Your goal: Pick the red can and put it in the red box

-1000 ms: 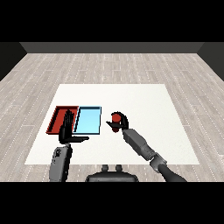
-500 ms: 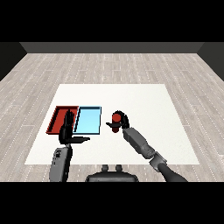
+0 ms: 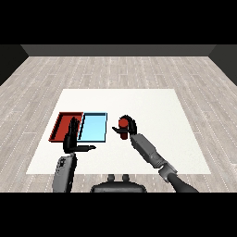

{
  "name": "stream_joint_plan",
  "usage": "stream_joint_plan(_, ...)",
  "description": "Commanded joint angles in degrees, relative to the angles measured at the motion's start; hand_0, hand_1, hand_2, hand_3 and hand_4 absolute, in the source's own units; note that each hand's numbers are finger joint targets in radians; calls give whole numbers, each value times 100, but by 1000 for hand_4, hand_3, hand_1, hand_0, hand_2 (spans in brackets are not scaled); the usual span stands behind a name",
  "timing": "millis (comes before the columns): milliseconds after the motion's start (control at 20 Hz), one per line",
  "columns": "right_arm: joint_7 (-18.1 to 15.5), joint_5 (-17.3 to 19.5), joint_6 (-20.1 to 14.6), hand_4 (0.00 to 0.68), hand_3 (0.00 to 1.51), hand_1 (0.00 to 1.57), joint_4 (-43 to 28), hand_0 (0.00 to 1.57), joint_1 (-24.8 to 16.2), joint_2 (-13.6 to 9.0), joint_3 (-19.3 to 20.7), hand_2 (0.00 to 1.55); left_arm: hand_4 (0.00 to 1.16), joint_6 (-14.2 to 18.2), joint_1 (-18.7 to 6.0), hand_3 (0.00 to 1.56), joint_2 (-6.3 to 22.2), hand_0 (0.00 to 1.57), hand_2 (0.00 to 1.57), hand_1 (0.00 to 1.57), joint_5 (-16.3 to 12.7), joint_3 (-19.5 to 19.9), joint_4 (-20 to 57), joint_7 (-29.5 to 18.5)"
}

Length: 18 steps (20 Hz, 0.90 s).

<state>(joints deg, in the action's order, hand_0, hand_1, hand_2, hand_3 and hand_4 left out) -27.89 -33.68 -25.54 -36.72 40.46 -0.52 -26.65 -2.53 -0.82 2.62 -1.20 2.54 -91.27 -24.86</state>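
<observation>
My right hand (image 3: 129, 126) curled round the can (image 3: 123, 123) at frame centre; left hand (image 3: 71, 139) open, lower left.

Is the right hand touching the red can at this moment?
Touching. The head view shows the right hand curled round the red can, with black fingers wrapping its sides and no gap between them.

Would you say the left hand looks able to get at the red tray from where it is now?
Probably yes. The left hand, fingers straight and holding nothing, is at the near edge of the red tray, and nothing stands between them. The right hand is curled round the red can, to the right of the light blue tray.
</observation>
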Motion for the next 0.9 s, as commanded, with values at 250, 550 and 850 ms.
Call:
stream_joint_plan(250, 848, 732, -719, 595, 1401, 1571, -2533, 1571, -884, -711, -212, 1473, 0, -131, 116, 0, 3, 0, 0, 0, 53, -197, -222, 27)
stream_joint_plan(550, 1246, 1115, -966, 600, 1400, 1518, -3490, 1518, -890, -1083, -31, 1453, 0, -275, 13, 0, -155, 0, 0, 0, -53, -617, -512, 591)
stream_joint_plan(850, 1842, 1812, -1501, 600, 1400, 1518, -4588, 1518, -1331, -808, -221, 1453, 0, -163, -165, 0, -260, 0, 0, 0, -153, -908, -404, 724)
